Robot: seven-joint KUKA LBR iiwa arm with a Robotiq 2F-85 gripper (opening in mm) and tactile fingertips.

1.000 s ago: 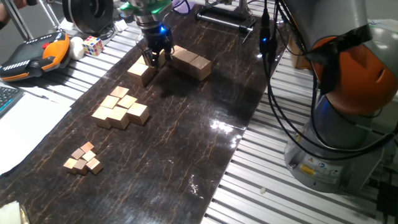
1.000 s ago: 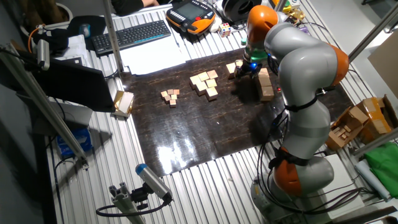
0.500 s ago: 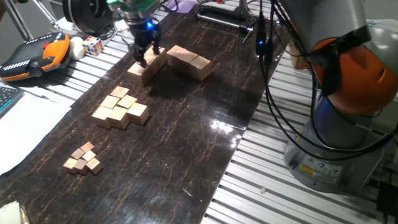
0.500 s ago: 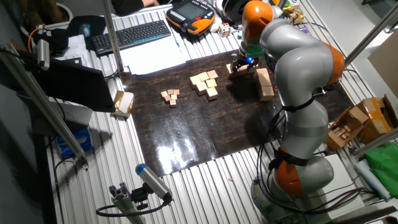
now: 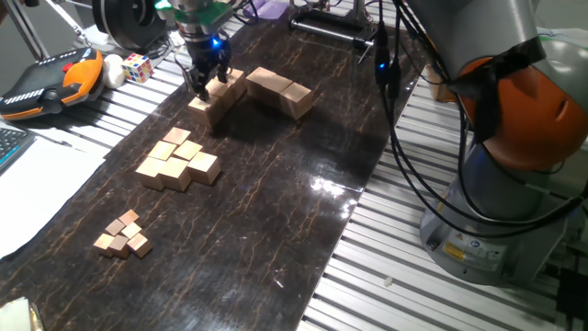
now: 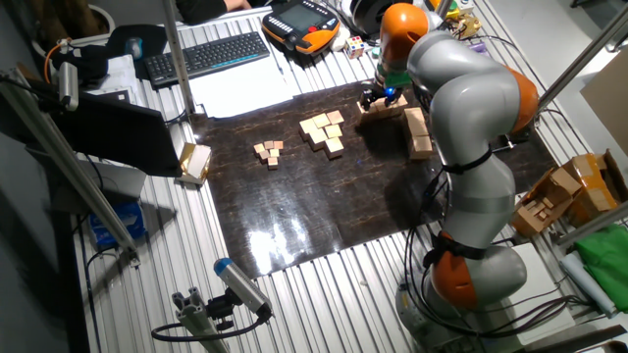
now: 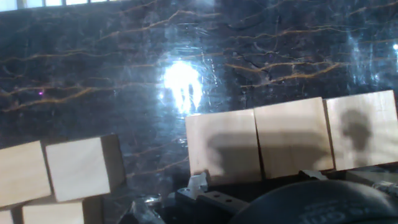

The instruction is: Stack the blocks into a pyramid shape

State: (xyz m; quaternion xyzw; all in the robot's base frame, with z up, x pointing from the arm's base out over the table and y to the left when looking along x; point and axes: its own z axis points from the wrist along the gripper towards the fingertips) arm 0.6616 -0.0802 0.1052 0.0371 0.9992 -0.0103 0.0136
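- Since 1 second ago we see the gripper [image 5: 204, 89] shifted left, over the blocks [image 5: 216, 97].
- The fingers are spread wide.
- 3 blocks sit in a row [image 7: 289, 138].

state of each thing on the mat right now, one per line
gripper: low over the near large blocks, jaws spread wide
row of large blocks: side by side, flat on the mat, unstacked
near large blocks: clustered under the gripper
medium cubes: loose cluster, untouched
tiny cubes: loose cluster, untouched
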